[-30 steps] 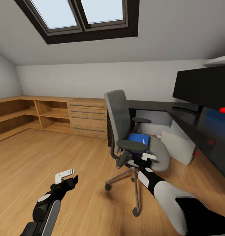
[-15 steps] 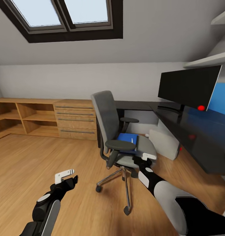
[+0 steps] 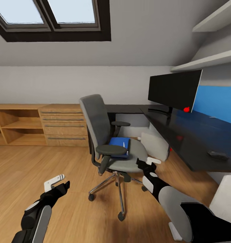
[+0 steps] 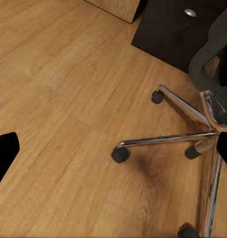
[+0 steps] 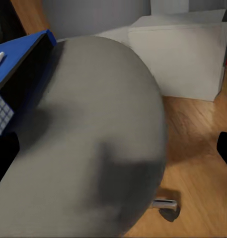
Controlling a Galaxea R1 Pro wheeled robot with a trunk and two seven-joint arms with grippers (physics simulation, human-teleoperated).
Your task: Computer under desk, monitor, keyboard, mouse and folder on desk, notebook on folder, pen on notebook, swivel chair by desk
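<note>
Approaching: the swivel chair [image 3: 110, 141] stands at frame centre of the head view, apart from the surface [image 3: 182, 135], which runs down the right.
Right gripper [image 3: 149, 162]: jaws apart and empty, just beside the seat's front edge, apparently lined up to reach the seat's load.
Left gripper [image 3: 56, 181]: jaws apart, low at lower left over the wooden floor [image 3: 68, 209], clear of the chair base.
Seat contents: the blue folder [image 3: 119, 144] lies flat on the cushion with a thin white pen [image 3: 124, 144] on it; a notebook cannot be made out.
Surface contents: the monitor [image 3: 174, 89] upright at upper right; a small dark object, probably the mouse [image 3: 218, 155], nearer the right edge.
Under the surface: the computer [image 3: 155, 144], already in place.
</note>
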